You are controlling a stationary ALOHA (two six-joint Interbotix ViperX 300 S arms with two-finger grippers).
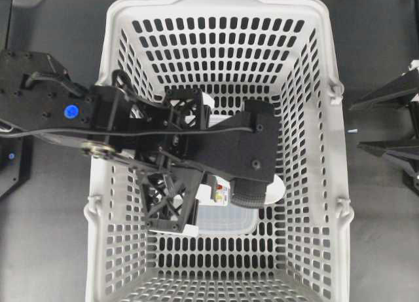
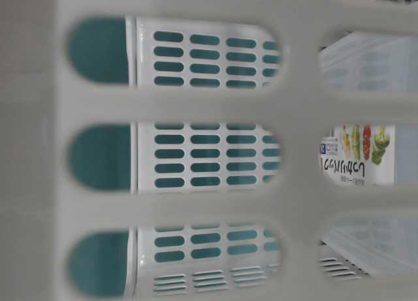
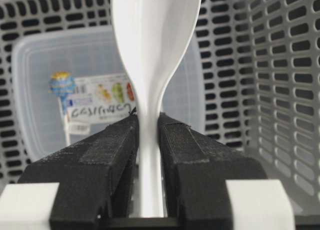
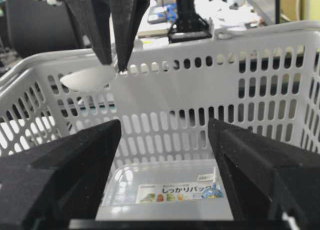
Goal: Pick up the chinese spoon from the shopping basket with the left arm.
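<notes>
While gripped, spoon [image 3: 150, 50] hangs above container [image 3: 45, 65].

Left end effector [image 3: 149, 140]: we note its pads clamped on a white handle, arm reaching rightward overhead. Right end effector [image 4: 164, 175]: jaws spread wide (holding nothing), parked aside.

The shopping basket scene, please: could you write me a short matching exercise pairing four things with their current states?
Things:
1. chinese spoon
2. left gripper
3. right gripper
4. clear food container

States:
A. lying on the floor of the shopping basket
B. open, holding nothing
C. shut on a white handle
D. lifted, up near the basket's rim

Pairs: 1-D, 2-C, 3-B, 4-A
</notes>
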